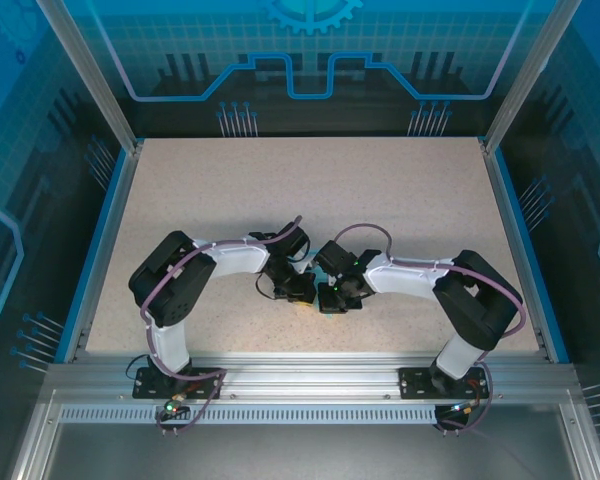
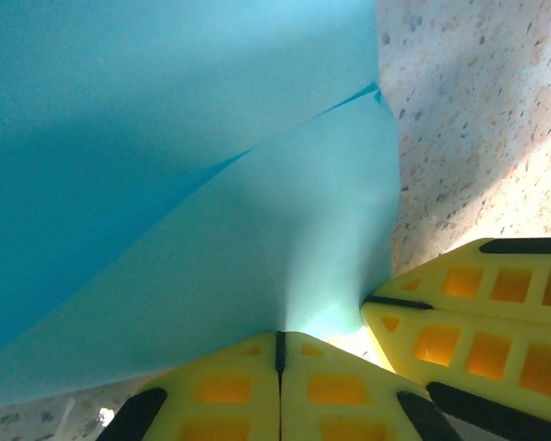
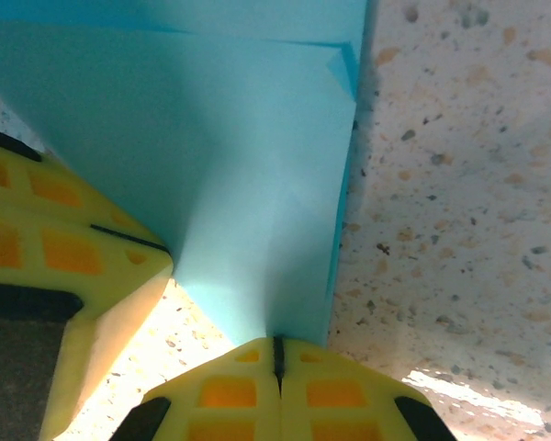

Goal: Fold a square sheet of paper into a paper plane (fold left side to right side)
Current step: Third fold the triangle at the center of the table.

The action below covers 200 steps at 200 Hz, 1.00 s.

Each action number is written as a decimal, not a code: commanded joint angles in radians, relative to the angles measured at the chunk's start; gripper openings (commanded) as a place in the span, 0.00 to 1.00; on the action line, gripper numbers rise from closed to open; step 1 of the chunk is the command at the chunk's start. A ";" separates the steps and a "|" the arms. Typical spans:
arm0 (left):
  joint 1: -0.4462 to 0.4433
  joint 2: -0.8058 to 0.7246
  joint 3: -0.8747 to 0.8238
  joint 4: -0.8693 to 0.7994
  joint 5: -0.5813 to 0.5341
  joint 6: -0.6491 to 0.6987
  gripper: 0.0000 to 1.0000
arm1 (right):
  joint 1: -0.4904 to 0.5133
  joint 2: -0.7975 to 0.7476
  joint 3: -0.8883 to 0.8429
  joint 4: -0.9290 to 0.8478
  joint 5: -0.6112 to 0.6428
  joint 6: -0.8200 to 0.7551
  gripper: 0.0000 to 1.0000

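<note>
The cyan square sheet of paper (image 2: 211,184) lies creased, one layer folded over another, on the speckled table. My left gripper (image 2: 279,338) is shut, with the paper's near edge pinched in the seam between its yellow fingers. Just to its right, my right gripper (image 3: 277,344) is also shut on that same edge of the paper (image 3: 239,165). In the left wrist view the right gripper's fingers (image 2: 477,317) sit at the lower right. From above, both grippers (image 1: 298,288) (image 1: 338,295) meet tip to tip near the table's front middle and cover the paper.
The speckled beige table (image 1: 310,190) stretches bare behind the arms, bounded by blue side rails (image 1: 105,240) and a metal front frame (image 1: 300,375). Bare tabletop (image 3: 459,230) lies right of the paper.
</note>
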 commanded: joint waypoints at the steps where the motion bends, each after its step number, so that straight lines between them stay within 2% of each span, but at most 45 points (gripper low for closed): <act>1: 0.019 0.003 0.006 -0.036 -0.101 0.024 0.07 | -0.003 0.065 -0.042 -0.121 0.030 -0.010 0.00; 146: 0.178 -0.054 -0.048 -0.101 -0.196 0.128 0.05 | -0.003 0.052 -0.053 -0.131 0.029 -0.014 0.00; 200: 0.228 -0.081 -0.038 -0.103 -0.195 0.131 0.06 | 0.002 0.032 -0.048 -0.097 0.015 -0.022 0.00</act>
